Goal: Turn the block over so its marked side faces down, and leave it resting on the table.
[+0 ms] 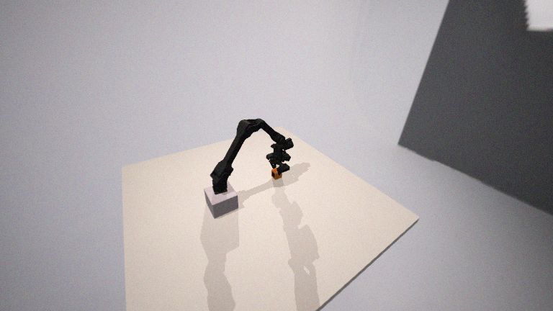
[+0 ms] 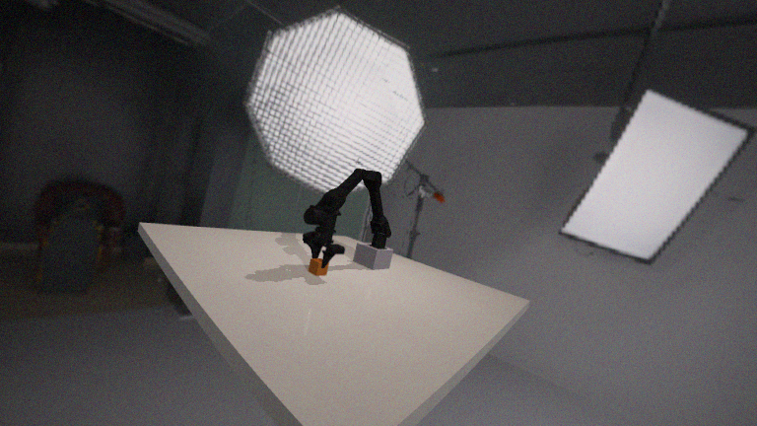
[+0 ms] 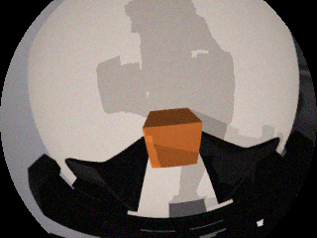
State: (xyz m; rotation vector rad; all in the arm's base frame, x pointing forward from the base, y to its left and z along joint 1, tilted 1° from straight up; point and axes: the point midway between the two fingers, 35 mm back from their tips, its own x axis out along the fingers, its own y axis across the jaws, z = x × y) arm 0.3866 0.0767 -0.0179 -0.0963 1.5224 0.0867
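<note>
The orange block (image 1: 276, 173) (image 2: 317, 267) (image 3: 172, 144) is upright on the table, and one side face carries a dark mark.
</note>
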